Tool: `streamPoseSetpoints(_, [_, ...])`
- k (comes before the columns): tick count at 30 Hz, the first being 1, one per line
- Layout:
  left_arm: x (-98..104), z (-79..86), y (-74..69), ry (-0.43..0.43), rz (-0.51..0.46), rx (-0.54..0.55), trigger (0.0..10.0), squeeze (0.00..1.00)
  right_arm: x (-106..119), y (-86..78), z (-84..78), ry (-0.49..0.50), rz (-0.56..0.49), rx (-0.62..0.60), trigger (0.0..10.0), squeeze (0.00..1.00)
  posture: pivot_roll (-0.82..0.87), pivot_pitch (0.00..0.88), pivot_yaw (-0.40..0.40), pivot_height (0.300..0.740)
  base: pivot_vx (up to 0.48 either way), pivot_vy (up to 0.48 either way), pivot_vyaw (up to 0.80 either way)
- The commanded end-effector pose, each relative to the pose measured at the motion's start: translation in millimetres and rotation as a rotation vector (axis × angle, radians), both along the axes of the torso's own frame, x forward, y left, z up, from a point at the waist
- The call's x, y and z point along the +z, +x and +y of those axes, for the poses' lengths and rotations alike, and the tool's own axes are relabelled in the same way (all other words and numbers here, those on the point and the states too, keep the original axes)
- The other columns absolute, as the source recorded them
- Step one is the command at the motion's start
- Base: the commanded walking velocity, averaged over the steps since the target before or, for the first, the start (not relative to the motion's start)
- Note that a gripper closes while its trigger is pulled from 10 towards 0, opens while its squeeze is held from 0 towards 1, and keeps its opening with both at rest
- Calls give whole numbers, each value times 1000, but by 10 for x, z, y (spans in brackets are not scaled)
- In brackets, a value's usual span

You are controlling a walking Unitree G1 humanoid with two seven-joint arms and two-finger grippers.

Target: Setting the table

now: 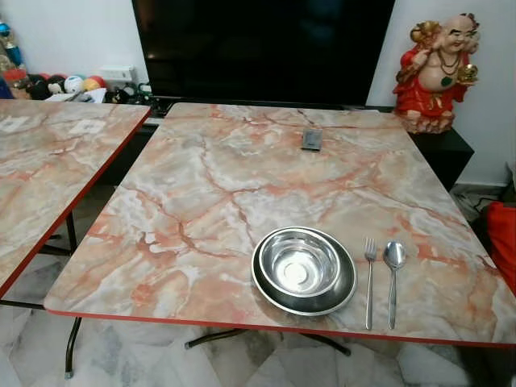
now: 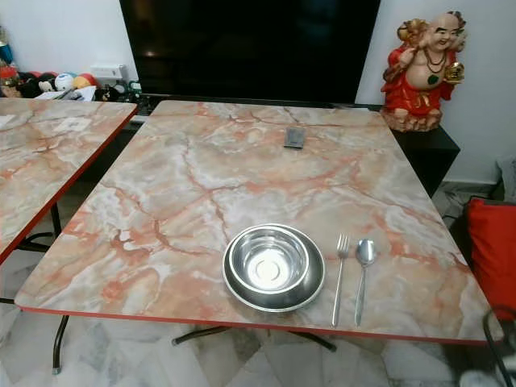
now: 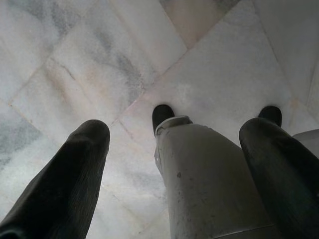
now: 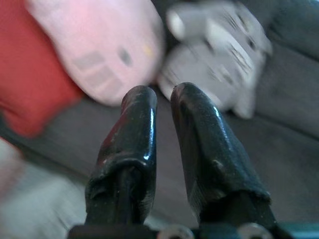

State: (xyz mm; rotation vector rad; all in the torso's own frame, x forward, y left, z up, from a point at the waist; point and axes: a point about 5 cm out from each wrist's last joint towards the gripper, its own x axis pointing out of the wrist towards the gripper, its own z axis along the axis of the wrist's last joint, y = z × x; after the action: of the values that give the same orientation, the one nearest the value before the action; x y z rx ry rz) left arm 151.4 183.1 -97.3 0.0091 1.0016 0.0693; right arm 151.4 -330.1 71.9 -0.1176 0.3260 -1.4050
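Left gripper (image 3: 174, 134) hangs over the floor (image 3: 75, 74), fingers spread. Right gripper (image 4: 163, 97) fingers nearly together, empty. Bowl (image 1: 300, 264), fork (image 1: 370, 278), spoon (image 1: 393, 278) lie on the table (image 1: 210, 185).

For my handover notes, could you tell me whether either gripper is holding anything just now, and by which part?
Nothing is held. The left gripper hangs open over the floor; the right gripper is shut with nothing between its fingers.

Marble-patterned table (image 1: 210, 185), steel plate (image 1: 343, 292) with bowl (image 1: 300, 264), fork (image 1: 370, 278), spoon (image 1: 393, 278), small grey object (image 1: 312, 139)
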Motion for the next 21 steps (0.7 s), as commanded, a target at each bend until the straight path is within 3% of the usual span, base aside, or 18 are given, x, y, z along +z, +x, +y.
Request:
streamPoseSetpoints(1, [-35,-32,-78,-7,31,-16,10000,0,-107,-124,56,75,36,-38,10000,0,-49,0,-15,740,0,0,0])
streamPoseSetpoints(4, [-35,-37,-77,-7,31,-20,10000,0,-286,-199,133,183,55,-55,10000,0,-53,0,-13,740,0,0,0])
streamPoseSetpoints(7, [-36,-50,-77,-9,31,-23,10000,0,-596,-162,295,391,85,35,10000,0,-51,0,-23,740,0,0,0])
streamPoseSetpoints(9, [-36,-57,-76,-11,28,-16,10000,0,-757,-140,337,477,116,76,10000,0,-43,0,-35,740,0,0,0])
streamPoseSetpoints(11, [-37,-65,-77,-15,25,-2,10000,0,-1022,-31,457,633,177,236,10000,0,-36,0,-40,740,0,0,0])
streamPoseSetpoints(12, [-37,-65,-77,-15,25,-2,10000,0,-1022,-31,457,633,177,236,10000,0,-36,0,-40,740,0,0,0])
streamPoseSetpoints(14, [-37,-71,-75,-18,25,4,10000,0,-1186,108,617,744,219,437,10000,0,-29,0,-43,740,0,0,0])
streamPoseSetpoints(17, [-38,-70,-76,-19,25,11,10000,0,-1278,197,778,800,265,608,10000,0,-30,0,-43,740,0,0,0])
streamPoseSetpoints(21, [-37,-65,-72,-15,28,9,10000,0,-1406,255,914,683,492,852,10000,0,-30,0,-30,740,0,0,0])
